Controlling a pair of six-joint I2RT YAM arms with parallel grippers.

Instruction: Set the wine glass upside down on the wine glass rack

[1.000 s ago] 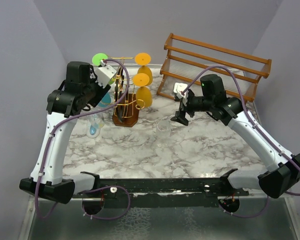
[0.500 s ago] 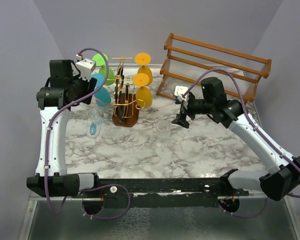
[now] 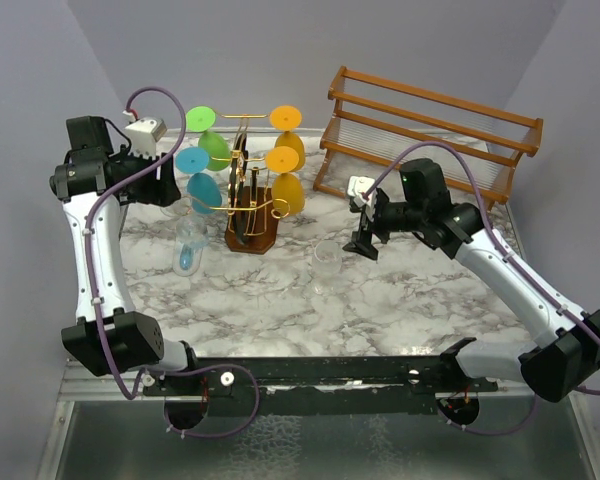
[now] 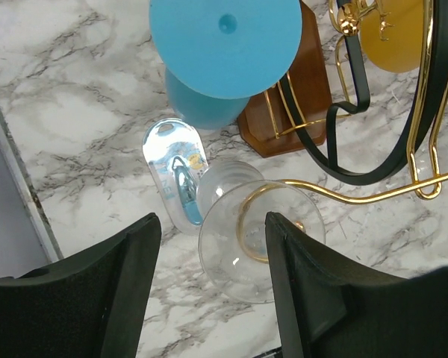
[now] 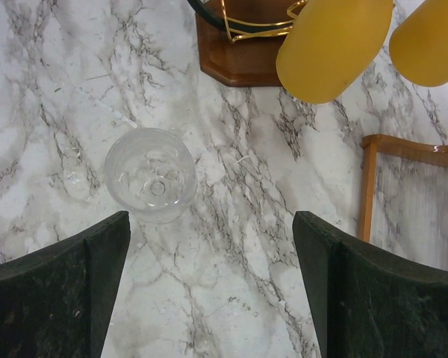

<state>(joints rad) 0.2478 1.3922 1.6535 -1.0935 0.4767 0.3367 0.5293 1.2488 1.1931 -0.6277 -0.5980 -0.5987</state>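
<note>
Although no single view holds everything, we can piece the scene together across the white, grey-veined, marble-look table. Nearest us, about the middle of the table, the standing clear glass rests upright, well apart from the rack. Only the right wrist view looks straight down into it, showing concentric rings of smooth glass. The right tool hovers above it, its black fingers spread wide with nothing between them. From overhead that tool sits just at the glass's 1 o'clock.

Further back, toward 11 o'clock, stands the wine glass rack, thin gold wire with curled arms on a dark brown wooden base. The hanging clear glass hangs foot-up from a wire arm on the rack's 9 o'clock side, with a bluish tint in its bowl. The left wrist view alone shows the gold curl through that glass's round foot. The left tool is held above it, fingers parted, gripping nothing. A blue glass, a green glass and two matte orange glasses hang inverted as well.

Farthest, at 1 o'clock, sits a brown slatted wooden rack with a ribbed translucent panel.
</note>
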